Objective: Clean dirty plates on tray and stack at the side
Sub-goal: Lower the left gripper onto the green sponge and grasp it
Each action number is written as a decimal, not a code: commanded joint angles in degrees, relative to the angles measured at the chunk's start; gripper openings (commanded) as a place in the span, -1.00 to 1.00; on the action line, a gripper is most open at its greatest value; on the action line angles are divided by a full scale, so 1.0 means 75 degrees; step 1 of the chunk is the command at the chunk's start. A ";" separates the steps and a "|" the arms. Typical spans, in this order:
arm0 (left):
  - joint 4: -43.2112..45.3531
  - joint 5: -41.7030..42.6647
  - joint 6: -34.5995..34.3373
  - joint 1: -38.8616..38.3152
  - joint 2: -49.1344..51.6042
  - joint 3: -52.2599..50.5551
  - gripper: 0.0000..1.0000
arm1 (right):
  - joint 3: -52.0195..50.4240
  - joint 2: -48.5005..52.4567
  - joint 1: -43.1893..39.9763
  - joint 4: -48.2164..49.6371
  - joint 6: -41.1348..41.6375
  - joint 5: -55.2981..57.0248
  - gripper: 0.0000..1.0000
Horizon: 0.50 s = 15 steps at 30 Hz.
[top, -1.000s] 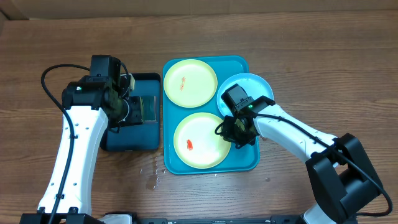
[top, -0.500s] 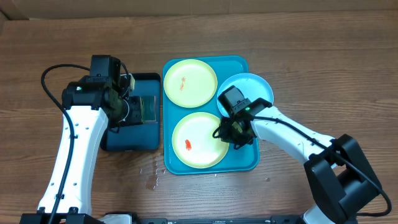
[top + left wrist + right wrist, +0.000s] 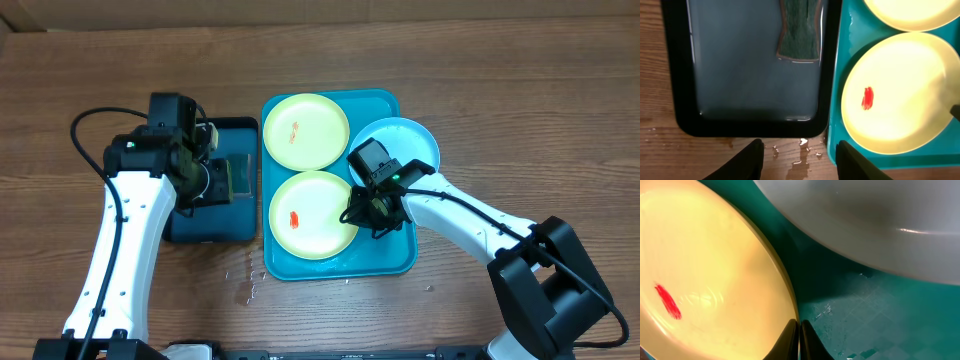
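Observation:
The teal tray (image 3: pixel 390 262) holds two pale yellow plates with green rims. The far plate (image 3: pixel 305 131) has an orange smear; the near plate (image 3: pixel 305 215) has a red smear (image 3: pixel 867 98). A light blue plate (image 3: pixel 405 142) overlaps the tray's right rim. My right gripper (image 3: pixel 799 340) is shut on the right rim of the near yellow plate (image 3: pixel 715 280), its fingers pinching the edge, with the blue plate (image 3: pixel 865 220) just beyond. My left gripper (image 3: pixel 799 160) hovers open and empty above the near edge of the dark tray (image 3: pixel 750 75).
The dark tray (image 3: pixel 210 225) sits left of the teal tray, holds water and a green sponge (image 3: pixel 799 30) at its far right. Water drops (image 3: pixel 243 285) lie on the wooden table in front of both trays. The right arm stretches over the tray's right side.
The right gripper has closed on the near yellow plate's rim, and the plate has slid left and slightly toward the far plate. The left arm has barely moved.

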 commanded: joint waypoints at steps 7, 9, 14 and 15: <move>0.1326 0.0117 -0.0239 -0.0015 0.0248 -0.0711 -0.14 | -0.0050 0.0015 -0.0006 0.0131 0.0093 0.0076 -0.92; 0.1647 0.0163 -0.0420 -0.0015 0.0449 -0.0711 -0.14 | -0.0050 0.0015 -0.0006 0.0143 0.0093 0.0076 -0.92; 0.2340 0.0574 -0.0513 -0.0015 0.1043 -0.0711 -0.27 | -0.0050 0.0015 -0.0006 0.0230 0.0090 0.0076 -0.91; 0.2480 0.0554 -0.0522 -0.0015 0.1169 -0.0711 -0.31 | -0.0050 0.0015 -0.0006 0.0251 0.0090 0.0076 -0.91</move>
